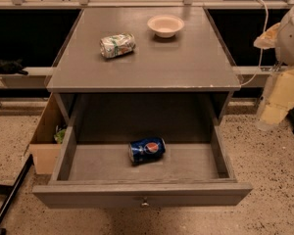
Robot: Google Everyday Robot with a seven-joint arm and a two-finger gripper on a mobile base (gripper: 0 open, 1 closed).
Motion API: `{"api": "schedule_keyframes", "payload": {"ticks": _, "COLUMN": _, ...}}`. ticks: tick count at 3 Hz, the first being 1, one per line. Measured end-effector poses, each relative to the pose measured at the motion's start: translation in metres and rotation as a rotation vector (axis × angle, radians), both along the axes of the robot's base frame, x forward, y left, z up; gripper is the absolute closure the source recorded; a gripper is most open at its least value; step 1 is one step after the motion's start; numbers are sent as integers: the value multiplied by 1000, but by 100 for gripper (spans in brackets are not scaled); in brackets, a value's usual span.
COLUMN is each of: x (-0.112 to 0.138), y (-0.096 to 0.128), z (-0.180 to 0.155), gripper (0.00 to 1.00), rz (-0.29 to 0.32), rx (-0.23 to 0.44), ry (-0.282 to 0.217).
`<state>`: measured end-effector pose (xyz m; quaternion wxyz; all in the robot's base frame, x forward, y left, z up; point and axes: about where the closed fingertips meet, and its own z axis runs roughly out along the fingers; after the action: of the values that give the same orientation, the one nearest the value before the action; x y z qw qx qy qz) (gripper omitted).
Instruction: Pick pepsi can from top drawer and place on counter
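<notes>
The pepsi can (147, 150) lies on its side mid-floor in the open top drawer (142, 192), the gripper (283, 89) hangs beyond the right edge of the surface (152, 65) — wide open — so I'd bring it down across the can's round flank, not its ends.

Dim, warm, lit from above; faint sheen on counter (176, 62), deep shadow at top drawer (88, 194) back; gripper (282, 96) blurred at right edge.
</notes>
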<state>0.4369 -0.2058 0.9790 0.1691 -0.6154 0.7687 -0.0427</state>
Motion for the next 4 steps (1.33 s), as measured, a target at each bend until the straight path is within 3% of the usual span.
{"api": "schedule_keyframes", "payload": {"ticks": 1, "x": -2, "y": 18, "z": -11, "gripper": 0, "rz": 46, "rx": -14, "ry": -8}}
{"api": "schedule_keyframes", "payload": {"ticks": 3, "x": -20, "y": 39, "z": -63, "gripper": 0, "rz": 107, "rx": -41, "ry": 39}}
{"api": "schedule_keyframes", "payload": {"ticks": 4, "x": -26, "y": 56, "z": -80, "gripper": 0, "rz": 151, "rx": -51, "ry": 38}}
